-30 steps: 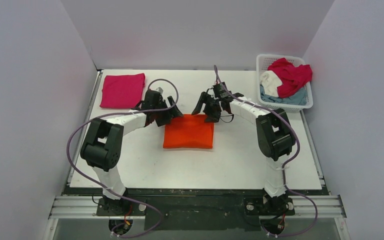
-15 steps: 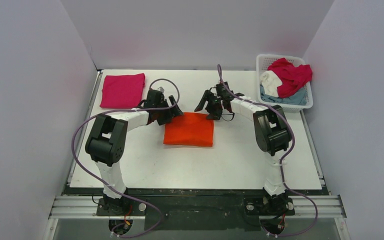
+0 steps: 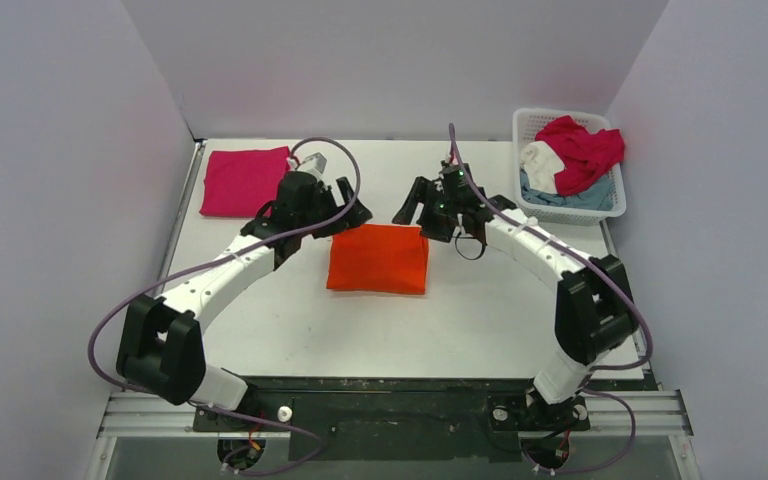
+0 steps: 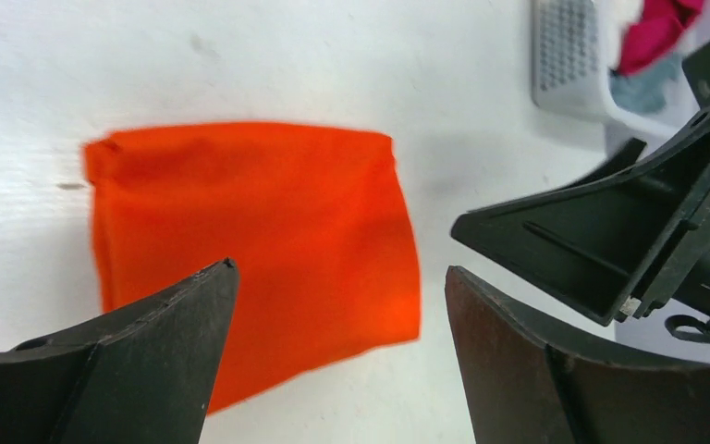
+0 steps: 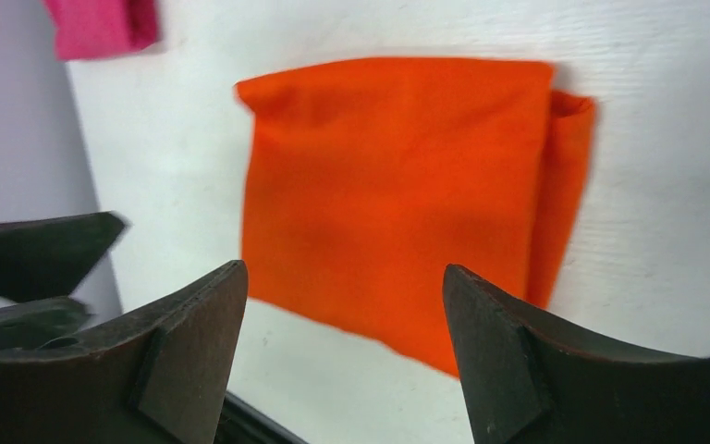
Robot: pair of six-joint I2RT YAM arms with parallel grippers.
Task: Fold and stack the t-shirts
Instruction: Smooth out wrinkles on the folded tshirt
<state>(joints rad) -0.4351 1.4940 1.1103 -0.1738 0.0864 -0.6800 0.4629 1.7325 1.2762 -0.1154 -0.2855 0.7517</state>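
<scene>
A folded bright orange t-shirt (image 3: 378, 259) lies flat in the middle of the table; it also shows in the left wrist view (image 4: 250, 240) and the right wrist view (image 5: 397, 194). My left gripper (image 3: 345, 212) is open and empty, raised just off the shirt's far left corner. My right gripper (image 3: 422, 212) is open and empty, raised just off its far right corner. A folded magenta-pink t-shirt (image 3: 245, 181) lies at the far left and shows in the right wrist view (image 5: 102, 26). Crimson (image 3: 585, 150), white (image 3: 540, 160) and grey-blue (image 3: 580, 198) shirts are heaped in the basket.
The white lattice basket (image 3: 528, 122) stands at the table's far right corner, also in the left wrist view (image 4: 569, 55). Grey walls close in the left, back and right sides. Purple cables loop over both arms.
Both grippers have lifted off the orange shirt's far corners and drawn back and up, and both arms have stretched out. The orange shirt lies still, folded.
</scene>
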